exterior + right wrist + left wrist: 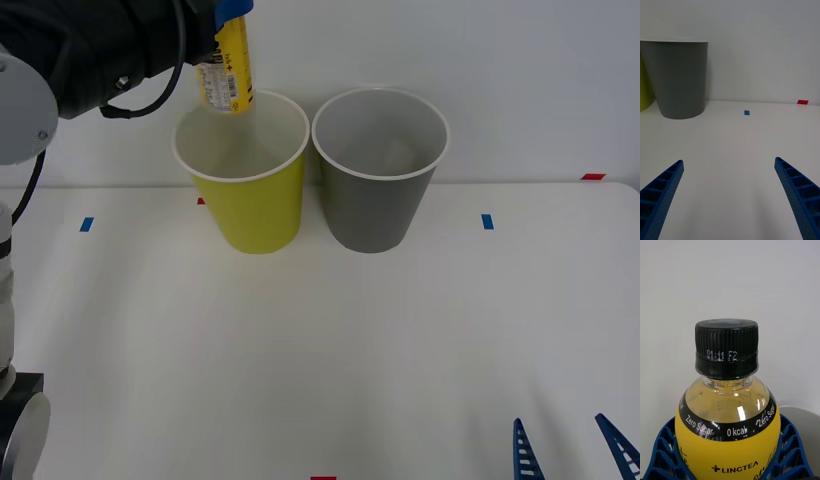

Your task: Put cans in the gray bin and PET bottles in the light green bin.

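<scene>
**Bottle held above the light green bin**

The PET bottle (pixel 232 68), yellow-labelled with a black screw cap, hangs in the air over the rear rim of the light green bin (pixel 252 205), its lower end just above the bin's open mouth in the front view and its upper end out of that view above the jaws. In the left wrist view the bottle (pixel 727 423) shows its cap, a black band reading "Zero Sugar" and "0 kcal", and the yellow label below.

The left gripper (pixel 232 12) has its jaws closed around the bottle's body; its blue ribbed fingers (pixel 662 455) wrap both sides of the label. The left arm reaches in from the upper left of the front view.

The light green bin stands upright on the white tabletop (pixel 320 350), and the gray bin (pixel 378 190) stands upright just beside it on the right, their white rims nearly touching. In the front view both bins' insides look bare as far as they can be seen.

The right gripper (pixel 570 448) sits low at the near right edge of the tabletop, well apart from the bins, jaws spread wide and holding nothing; its fingers (pixel 660 195) frame open tabletop, the gray bin (pixel 677 78) off to the left.

Small blue tape marks (pixel 487 221) and a red tape mark (pixel 593 177) lie on the tabletop.
</scene>
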Tool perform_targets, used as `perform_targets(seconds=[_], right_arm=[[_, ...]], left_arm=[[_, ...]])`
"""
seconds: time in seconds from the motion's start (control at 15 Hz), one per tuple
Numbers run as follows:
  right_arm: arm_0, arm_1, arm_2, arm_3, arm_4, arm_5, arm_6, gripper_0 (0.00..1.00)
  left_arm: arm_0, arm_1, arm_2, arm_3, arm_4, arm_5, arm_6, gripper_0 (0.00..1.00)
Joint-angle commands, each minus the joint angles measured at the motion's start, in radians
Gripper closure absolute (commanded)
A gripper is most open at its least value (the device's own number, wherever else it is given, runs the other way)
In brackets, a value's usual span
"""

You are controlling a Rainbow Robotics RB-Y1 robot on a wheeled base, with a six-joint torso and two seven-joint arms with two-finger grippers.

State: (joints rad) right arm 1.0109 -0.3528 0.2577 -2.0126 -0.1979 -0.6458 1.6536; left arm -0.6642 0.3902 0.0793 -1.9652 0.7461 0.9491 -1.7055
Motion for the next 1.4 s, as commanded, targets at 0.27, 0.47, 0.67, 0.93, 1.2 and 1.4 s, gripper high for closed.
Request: perform_targets(seconds=[0.27,0.47,0.67,0.93,1.2,1.4], right_arm=[[0.0,0.0,0.0,0.0,0.0,0.0,0.0,0.18],[0.0,0.0,0.0,0.0,0.0,0.0,0.0,0.18],[0.0,0.0,0.0,0.0,0.0,0.0,0.0,0.18],[0.0,0.0,0.0,0.0,0.0,0.0,0.0,0.18],[0.0,0.0,0.0,0.0,0.0,0.0,0.0,0.18],[0.0,0.0,0.0,0.0,0.0,0.0,0.0,0.18]], left_arm=[[-0.017,-0.039,-0.035,0.101,-0.044,-0.075,-0.009,1.0],[-0.017,-0.056,-0.036,0.132,-0.067,-0.118,-0.011,1.0],[-0.017,-0.067,-0.035,0.144,-0.083,-0.131,-0.02,1.0],[-0.017,-0.06,-0.035,0.144,-0.111,-0.144,-0.025,1.0],[-0.015,-0.044,-0.027,0.146,-0.129,-0.145,-0.025,1.0],[-0.015,-0.039,-0.027,0.144,-0.132,-0.145,-0.022,1.0]])
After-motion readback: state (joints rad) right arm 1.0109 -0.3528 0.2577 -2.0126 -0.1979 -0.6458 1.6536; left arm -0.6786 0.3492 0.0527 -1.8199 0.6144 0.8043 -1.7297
